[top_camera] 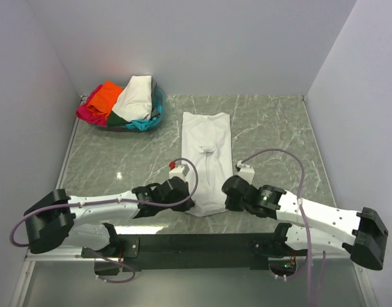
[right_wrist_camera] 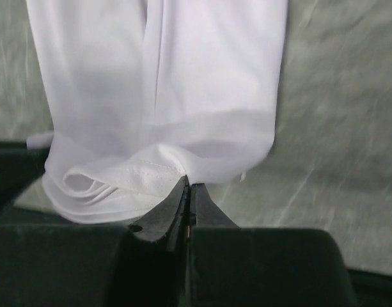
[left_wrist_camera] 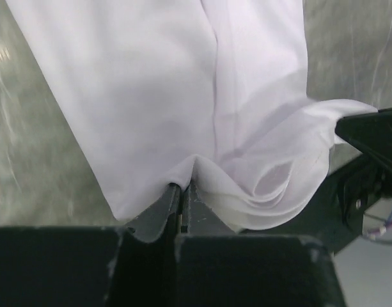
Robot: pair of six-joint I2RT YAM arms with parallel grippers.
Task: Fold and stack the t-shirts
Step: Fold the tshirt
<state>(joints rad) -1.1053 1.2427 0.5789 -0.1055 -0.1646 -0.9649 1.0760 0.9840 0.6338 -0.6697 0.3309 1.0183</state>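
A plain white t-shirt [top_camera: 207,150] lies as a long narrow strip down the middle of the marble table. My left gripper [top_camera: 190,203] is shut on its near left corner; the left wrist view shows the white cloth [left_wrist_camera: 183,96] pinched between the closed jaws at my gripper [left_wrist_camera: 185,185]. My right gripper [top_camera: 226,199] is shut on the near right corner; the right wrist view shows the hem [right_wrist_camera: 151,173] bunched at the closed jaws of my gripper [right_wrist_camera: 188,185]. The near edge sags in folds between the two grippers.
A basket [top_camera: 160,99] at the back left holds a heap of shirts: cream-white [top_camera: 135,96], orange [top_camera: 106,97], magenta-pink [top_camera: 88,112], teal [top_camera: 144,123] and dark green [top_camera: 116,118]. Grey walls close in the table on three sides.
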